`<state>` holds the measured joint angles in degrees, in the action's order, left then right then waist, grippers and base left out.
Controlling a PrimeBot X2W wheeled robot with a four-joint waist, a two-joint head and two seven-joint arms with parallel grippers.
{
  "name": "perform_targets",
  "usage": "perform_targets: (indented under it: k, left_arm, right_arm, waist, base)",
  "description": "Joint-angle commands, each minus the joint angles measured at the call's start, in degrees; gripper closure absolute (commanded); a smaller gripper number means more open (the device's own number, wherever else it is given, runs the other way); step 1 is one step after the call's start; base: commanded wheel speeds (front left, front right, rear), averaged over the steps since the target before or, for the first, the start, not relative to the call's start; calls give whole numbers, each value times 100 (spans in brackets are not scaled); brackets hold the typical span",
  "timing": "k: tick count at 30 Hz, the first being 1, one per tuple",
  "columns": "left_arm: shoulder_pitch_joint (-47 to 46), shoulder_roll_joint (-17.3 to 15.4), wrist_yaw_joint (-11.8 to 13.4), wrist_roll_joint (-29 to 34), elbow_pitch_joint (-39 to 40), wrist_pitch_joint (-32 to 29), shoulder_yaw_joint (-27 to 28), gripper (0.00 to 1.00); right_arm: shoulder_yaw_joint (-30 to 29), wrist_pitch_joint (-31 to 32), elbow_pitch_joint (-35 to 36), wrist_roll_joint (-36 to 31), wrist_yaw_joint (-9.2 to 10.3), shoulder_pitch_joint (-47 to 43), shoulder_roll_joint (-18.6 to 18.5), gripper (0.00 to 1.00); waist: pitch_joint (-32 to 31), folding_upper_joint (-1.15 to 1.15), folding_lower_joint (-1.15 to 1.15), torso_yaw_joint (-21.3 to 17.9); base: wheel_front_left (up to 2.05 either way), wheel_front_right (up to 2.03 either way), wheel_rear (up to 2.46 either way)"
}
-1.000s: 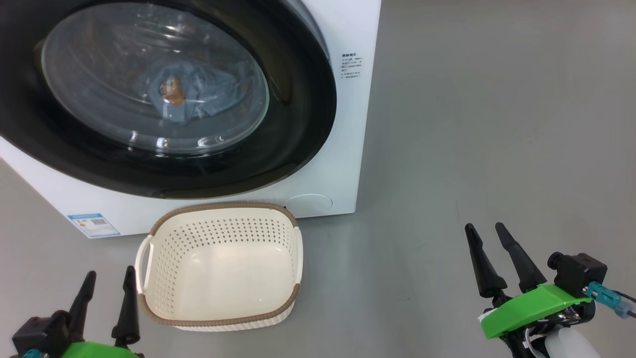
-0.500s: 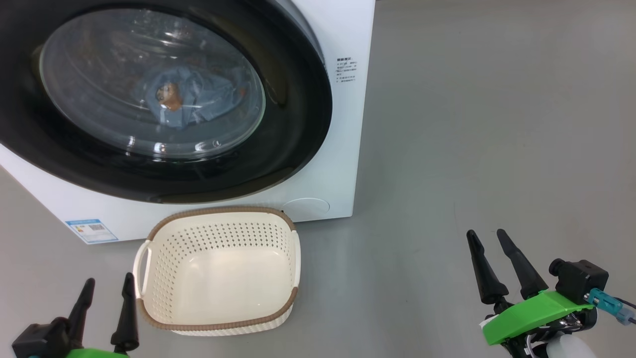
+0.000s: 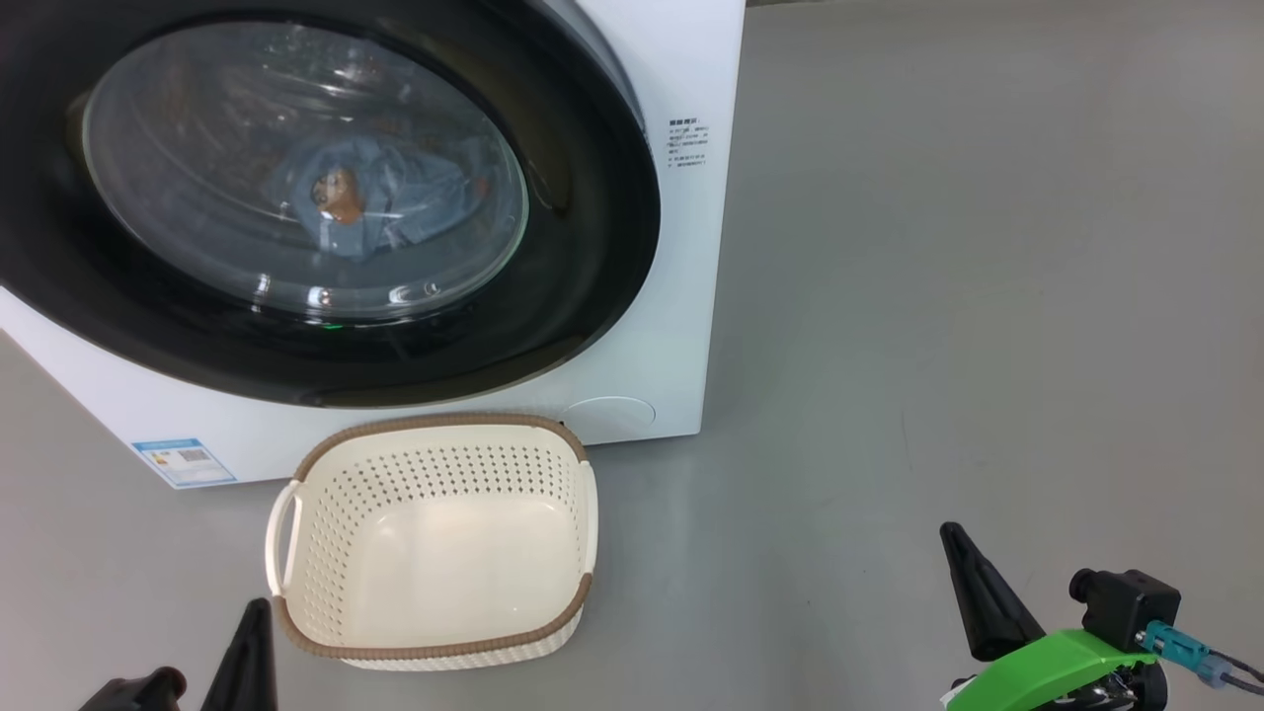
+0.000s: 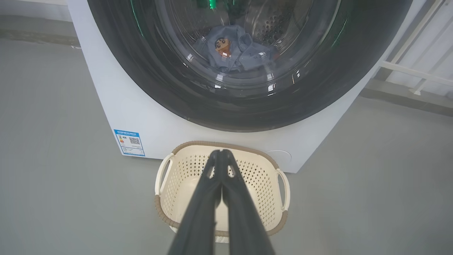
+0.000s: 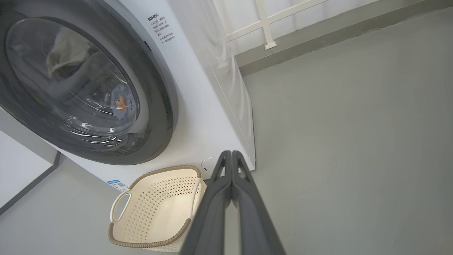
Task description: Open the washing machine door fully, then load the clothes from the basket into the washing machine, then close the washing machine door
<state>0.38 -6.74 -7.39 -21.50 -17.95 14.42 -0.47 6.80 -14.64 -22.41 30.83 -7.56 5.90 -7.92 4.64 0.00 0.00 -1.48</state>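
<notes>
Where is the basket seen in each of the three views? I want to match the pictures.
Head view: the basket is at lower centre-left, before the washing machine.
Left wrist view: the basket is at bottom centre, partly behind the shut left gripper.
Right wrist view: the basket is at lower left.
Shared landmark: the blue label sticker on the machine's lower corner, near one basket handle.

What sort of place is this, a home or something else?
Probably a laundry corner in a lab or test room, not a home: a white washing machine stands on a grey floor, a basket sits before it, and a white railing runs behind.
</notes>
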Motion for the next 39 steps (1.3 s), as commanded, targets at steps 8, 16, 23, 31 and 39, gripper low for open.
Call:
perform_targets:
  k: [8,16,23,31,39]
  left_arm:
    - [-121,-72,-1,-570,134,-166,98,100]
    - [-166,-40,-2,-1024,147,-299,140,100]
    - [-199,-12,-2,-1422,163,-418,177,100]
    - [-236,20,-3,-1877,181,-553,220,100]
    - [-273,52,-3,-2332,199,-689,262,100]
  right_arm:
    - [-103,168,178,506,1,94,-10,100]
    - [-181,296,219,906,1,96,19,100]
    - [-250,411,259,1257,2,92,46,100]
    - [-330,543,306,1656,2,87,78,100]
    - [-412,675,353,2054,3,81,110,100]
  waist:
    - [-40,0,1,12]
    - [-65,0,0,22]
    - [-90,0,0,30]
    - [-119,0,0,40]
    - [-148,0,0,49]
  base:
    - [0,0,0]
    - [0,0,0]
    - [0,0,0]
    - [0,0,0]
    - [0,0,0]
